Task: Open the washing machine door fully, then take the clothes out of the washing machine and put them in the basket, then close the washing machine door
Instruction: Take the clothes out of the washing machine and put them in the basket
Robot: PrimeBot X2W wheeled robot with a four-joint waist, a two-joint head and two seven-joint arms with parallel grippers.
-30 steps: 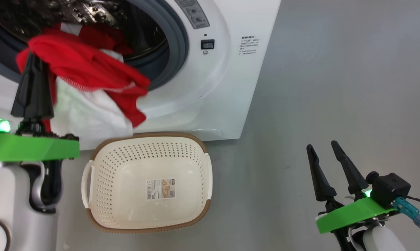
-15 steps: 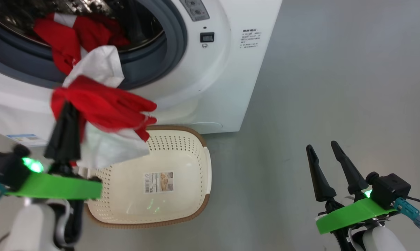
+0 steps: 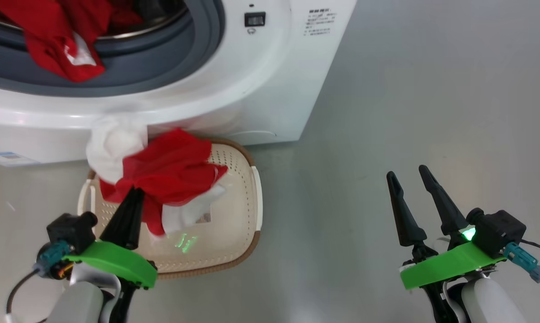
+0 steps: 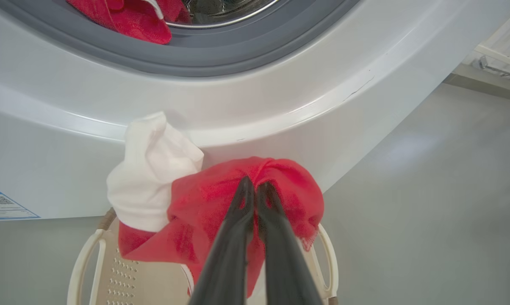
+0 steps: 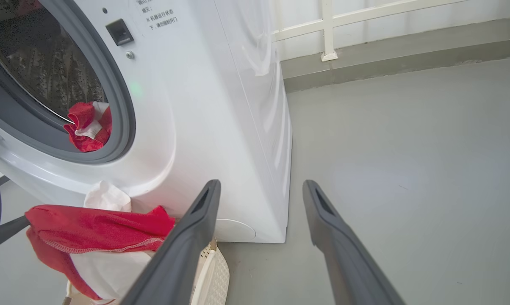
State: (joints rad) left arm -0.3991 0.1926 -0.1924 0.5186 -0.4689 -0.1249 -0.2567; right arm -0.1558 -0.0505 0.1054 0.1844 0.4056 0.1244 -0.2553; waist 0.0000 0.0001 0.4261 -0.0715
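While pinching a red garment (image 3: 171, 170) in the closed left gripper (image 3: 134, 192), hovering over the basket (image 3: 238, 188);
lining up the drop; holding the right gripper (image 3: 406, 171) open, empty, aside.

The head camera looked steeply down; both wrist cameras sat low and close, facing the washing machine (image 4: 280, 106), all sharing the basket (image 3: 257, 197).

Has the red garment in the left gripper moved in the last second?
Yes. The red garment, pinched in the left gripper, came out of the washing machine and now hangs lower, over the basket.
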